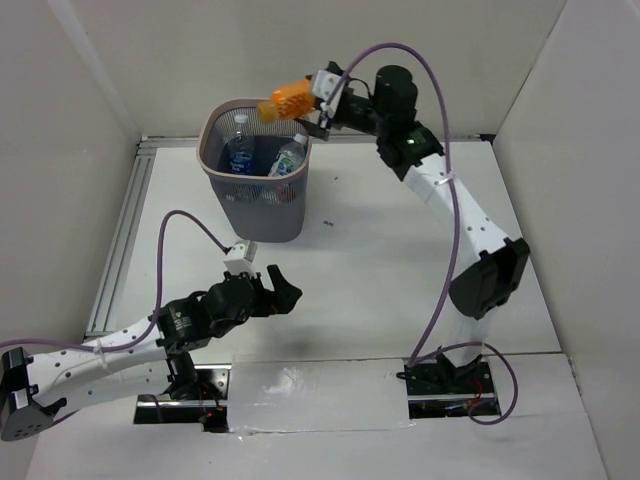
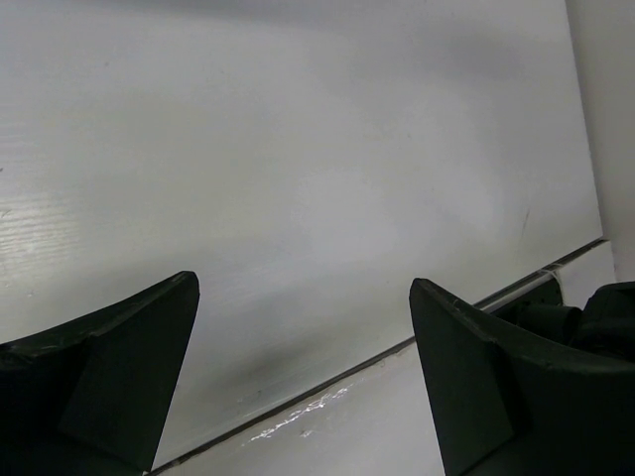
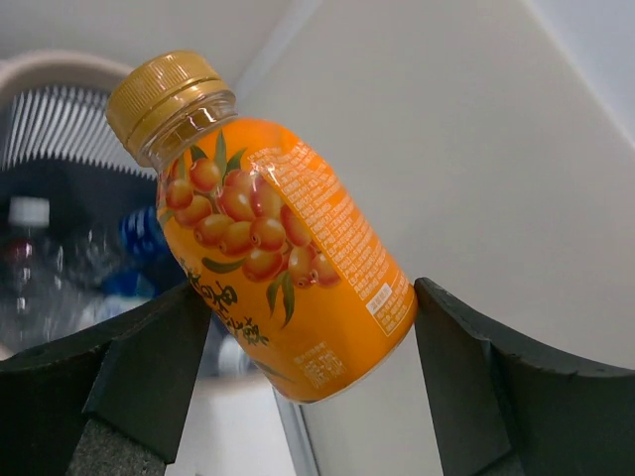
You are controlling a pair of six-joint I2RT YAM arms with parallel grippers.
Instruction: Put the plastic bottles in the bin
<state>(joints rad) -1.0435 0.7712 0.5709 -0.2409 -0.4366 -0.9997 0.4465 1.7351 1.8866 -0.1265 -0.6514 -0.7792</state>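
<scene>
My right gripper is shut on the short orange bottle and holds it tilted above the far right rim of the dark mesh bin. In the right wrist view the orange bottle sits between my fingers, gold cap up and to the left, with the bin's pale rim behind it. Clear bottles with blue labels lie inside the bin; they also show in the right wrist view. My left gripper is open and empty, low over the table in front of the bin.
White walls enclose the table on the left, back and right. A metal rail runs along the left edge. A seam in the table surface runs under my left gripper.
</scene>
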